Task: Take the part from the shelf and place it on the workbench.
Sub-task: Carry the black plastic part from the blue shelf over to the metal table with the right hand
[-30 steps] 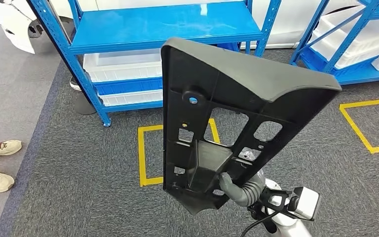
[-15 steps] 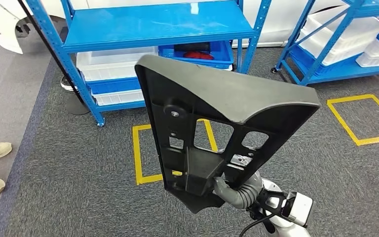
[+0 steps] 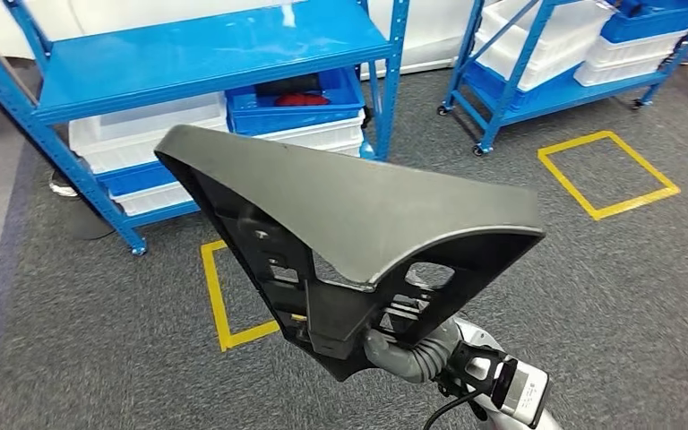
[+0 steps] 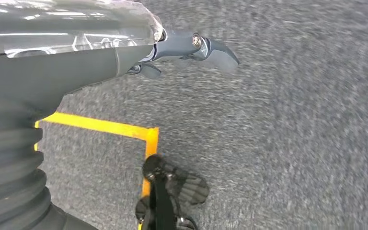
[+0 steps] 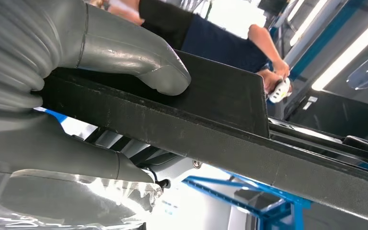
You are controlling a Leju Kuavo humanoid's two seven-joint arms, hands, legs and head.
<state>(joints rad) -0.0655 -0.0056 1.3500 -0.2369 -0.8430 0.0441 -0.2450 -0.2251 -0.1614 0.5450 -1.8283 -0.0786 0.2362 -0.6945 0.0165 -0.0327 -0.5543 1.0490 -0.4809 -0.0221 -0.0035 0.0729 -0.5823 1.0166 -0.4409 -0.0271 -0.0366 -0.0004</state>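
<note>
The right hand (image 3: 403, 345) grips the black part (image 3: 358, 224) by its lower end, held up over the carpet. A blue shelf (image 3: 197, 54) stands at 11 o'clock. The left hand (image 4: 191, 50) hangs with fingers apart, holding nothing.

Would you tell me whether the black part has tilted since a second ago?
Yes: the black part has tipped back away from the blue shelf, its ribbed underside less exposed.

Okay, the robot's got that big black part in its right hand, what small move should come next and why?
Probably keep turning toward the workbench with the grip unchanged. The right hand holds the black part raised by its lower end, thumb pressed on its edge. Ahead lie grey carpet and blue shelves, no workbench, so letting go now would drop it.
</note>
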